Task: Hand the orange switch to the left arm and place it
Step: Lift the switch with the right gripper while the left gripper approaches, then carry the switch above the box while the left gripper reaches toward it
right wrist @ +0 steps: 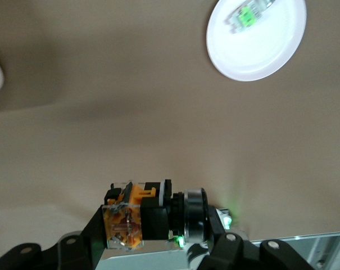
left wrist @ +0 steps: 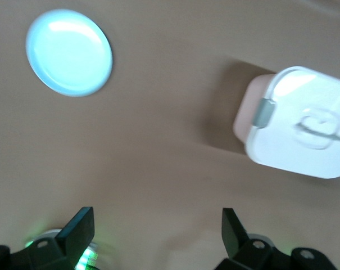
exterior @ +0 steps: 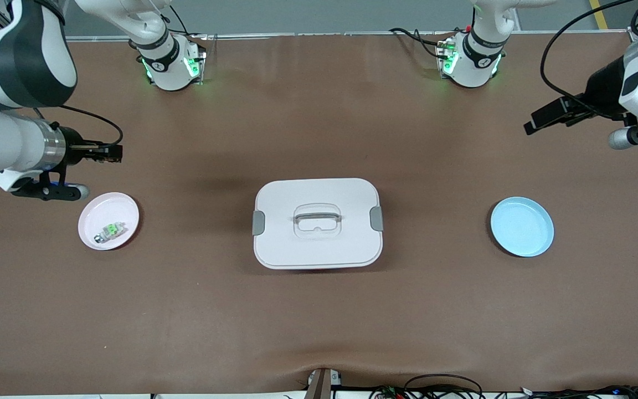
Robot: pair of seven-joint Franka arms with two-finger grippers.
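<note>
My right gripper point(exterior: 113, 153) hangs in the air at the right arm's end of the table, above the brown surface just past the pink plate point(exterior: 108, 220). It is shut on the orange switch point(right wrist: 127, 216), a small black block with an orange and clear part. The white box point(exterior: 317, 223) with grey clips sits mid-table between the two plates. At the left arm's end, my left gripper point(exterior: 538, 123) hangs high with its fingers wide open and nothing between them point(left wrist: 156, 220). It is over bare table, behind the blue plate point(exterior: 521, 226).
A green-and-clear switch point(exterior: 110, 230) lies on the pink plate. The blue plate point(left wrist: 68, 52) holds nothing. The box point(left wrist: 296, 121) stands taller than both plates. The arm bases stand along the table's back edge; cables lie at its front edge.
</note>
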